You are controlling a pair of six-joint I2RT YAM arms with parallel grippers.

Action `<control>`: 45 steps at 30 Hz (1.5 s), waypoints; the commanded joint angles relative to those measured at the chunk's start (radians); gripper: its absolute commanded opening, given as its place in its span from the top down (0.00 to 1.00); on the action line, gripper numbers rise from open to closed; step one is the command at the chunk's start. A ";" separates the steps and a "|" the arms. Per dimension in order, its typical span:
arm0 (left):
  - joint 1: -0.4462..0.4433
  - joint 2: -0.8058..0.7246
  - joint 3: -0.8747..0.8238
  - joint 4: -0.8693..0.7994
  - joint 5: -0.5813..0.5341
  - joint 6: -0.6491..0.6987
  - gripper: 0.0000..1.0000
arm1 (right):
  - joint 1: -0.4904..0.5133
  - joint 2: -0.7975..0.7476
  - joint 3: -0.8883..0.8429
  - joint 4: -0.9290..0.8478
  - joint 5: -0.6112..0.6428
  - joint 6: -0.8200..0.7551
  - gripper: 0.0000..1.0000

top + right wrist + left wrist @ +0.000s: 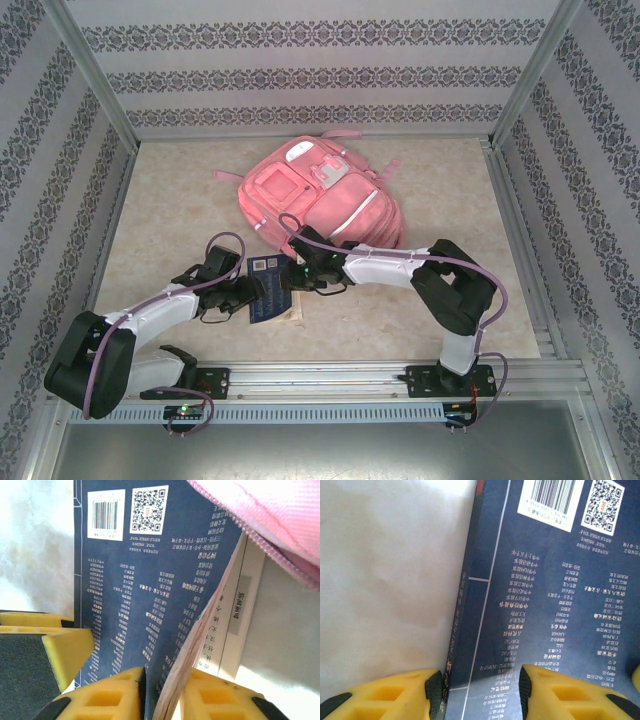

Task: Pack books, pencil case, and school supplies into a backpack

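Observation:
A navy book (266,292) with white print, a barcode and a QR code lies on the table just in front of the pink backpack (320,195). My left gripper (250,295) is at its left edge. In the left wrist view the left gripper (480,692) stands open: one pad is against the spine and the other over the cover of the book (545,605). My right gripper (167,690) is closing on the fore edge of the book (140,580), with cover and page edges between its pads. The pencil case and the small supplies are out of view.
The backpack's pink fabric edge (270,520) hangs just above the book's far corner. A pale printed page (240,610) shows beside the lifted cover. My left gripper's yellow finger (65,650) sits at the book's other edge. Bare table (170,210) surrounds the backpack, with patterned walls around it.

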 commanded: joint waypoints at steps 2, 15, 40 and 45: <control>-0.013 0.061 -0.046 0.172 0.072 0.002 0.52 | 0.018 0.024 -0.018 0.090 -0.106 0.049 0.83; 0.027 -0.305 0.012 -0.195 -0.132 -0.005 0.41 | 0.034 -0.122 -0.114 0.086 -0.033 0.037 1.00; 0.031 -0.418 0.341 -0.212 0.225 0.286 0.30 | -0.058 -0.641 -0.078 -0.066 0.032 -0.202 1.00; 0.033 -0.386 0.358 -0.193 0.297 0.309 0.29 | -0.133 -0.717 -0.146 0.001 -0.075 -0.185 1.00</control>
